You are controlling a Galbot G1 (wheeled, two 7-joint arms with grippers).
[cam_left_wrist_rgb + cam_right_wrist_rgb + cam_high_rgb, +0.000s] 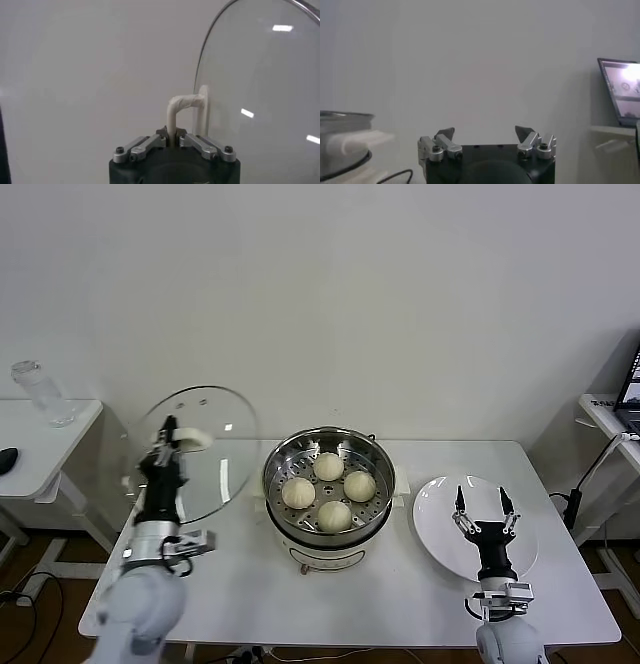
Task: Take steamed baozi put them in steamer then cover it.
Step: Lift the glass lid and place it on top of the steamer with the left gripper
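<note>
Several cream-white baozi point(329, 466) lie on the perforated tray inside the shiny steel steamer point(378, 458) at the table's middle. My left gripper point(167, 434) is shut on the white handle point(176, 107) of the clear glass cover point(215, 464) and holds it up on edge, left of the steamer and apart from it. The cover's glass point(260, 95) fills one side of the left wrist view. My right gripper point(484, 504) is open and empty above the white plate point(435, 509), right of the steamer.
The steamer's side point(342, 140) shows in the right wrist view. A side table point(40, 439) with a clear jar point(42, 394) stands at the far left. A shelf with a laptop point(630, 389) and a cable point(590, 479) are at the far right.
</note>
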